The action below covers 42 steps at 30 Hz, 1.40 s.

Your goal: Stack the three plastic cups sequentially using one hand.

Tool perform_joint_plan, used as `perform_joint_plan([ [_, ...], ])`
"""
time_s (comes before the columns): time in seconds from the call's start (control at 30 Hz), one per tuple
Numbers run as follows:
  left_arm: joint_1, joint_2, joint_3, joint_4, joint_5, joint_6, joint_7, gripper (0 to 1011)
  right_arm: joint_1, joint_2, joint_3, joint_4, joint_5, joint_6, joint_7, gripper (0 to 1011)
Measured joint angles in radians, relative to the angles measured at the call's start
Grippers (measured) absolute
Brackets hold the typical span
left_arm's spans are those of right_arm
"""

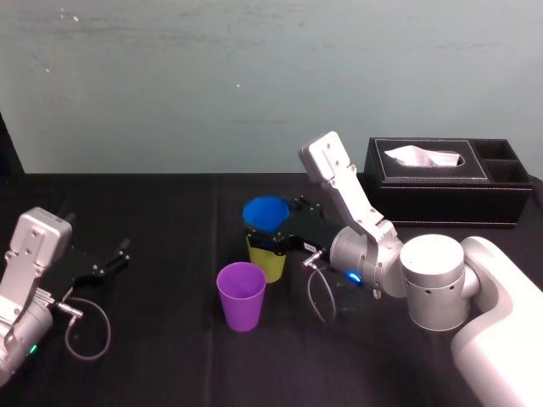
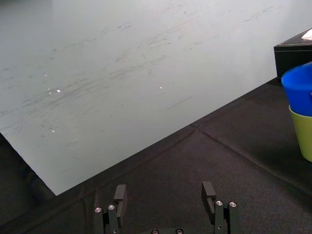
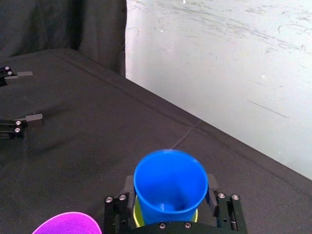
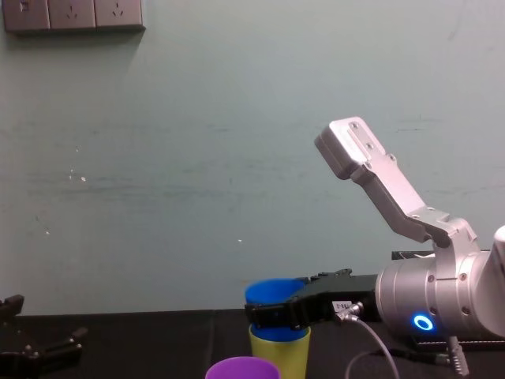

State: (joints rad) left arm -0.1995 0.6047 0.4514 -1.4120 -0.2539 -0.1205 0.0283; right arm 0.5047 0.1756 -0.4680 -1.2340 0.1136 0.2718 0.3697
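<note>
Right gripper (image 1: 276,242): fingers opening around blue cup (image 1: 265,210), seated in yellow cup (image 1: 270,264). Left gripper (image 2: 164,187): parked above desk (image 1: 170,339), fingers apart. Next move likely called for fetching purple cup (image 1: 242,297).

Dim even light, faint shadows, glints on wall (image 2: 146,73)

1. A black tissue box (image 1: 441,199) sits at the far right of my counter (image 1: 153,254), which is draped in black cloth.
2. A white tissue (image 1: 422,157) pokes from its top.
3. Open compartments (image 1: 507,170) fill its right end.
4. Behind rises a pale wall (image 1: 254,85), with sockets (image 4: 72,14) high up.
</note>
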Motion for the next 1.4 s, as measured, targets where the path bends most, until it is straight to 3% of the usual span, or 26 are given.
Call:
perform_joint_plan([
  [0.2,0.0,0.0,0.0,0.0,0.0,0.0,0.0,1000,0.0,0.0,0.0,-0.001,0.0,0.001,0.0,1003],
  [0.5,0.0,0.0,0.0,0.0,0.0,0.0,0.0,1000,0.0,0.0,0.0,-0.002,0.001,0.001,0.0,1003],
  [0.8,0.0,0.0,0.0,0.0,0.0,0.0,0.0,1000,-0.035,0.013,0.035,-0.051,0.008,-0.051,-0.023,1003],
  [1.0,0.0,0.0,0.0,0.0,0.0,0.0,0.0,1000,-0.075,0.036,0.051,-0.128,0.02,-0.049,-0.024,1003],
  [1.23,0.0,0.0,0.0,0.0,0.0,0.0,0.0,1000,-0.153,0.082,0.071,-0.251,0.073,0.029,0.003,1003],
  [1.4,0.0,0.0,0.0,0.0,0.0,0.0,0.0,1000,-0.224,0.143,0.069,-0.348,0.096,0.092,0.018,1003],
])
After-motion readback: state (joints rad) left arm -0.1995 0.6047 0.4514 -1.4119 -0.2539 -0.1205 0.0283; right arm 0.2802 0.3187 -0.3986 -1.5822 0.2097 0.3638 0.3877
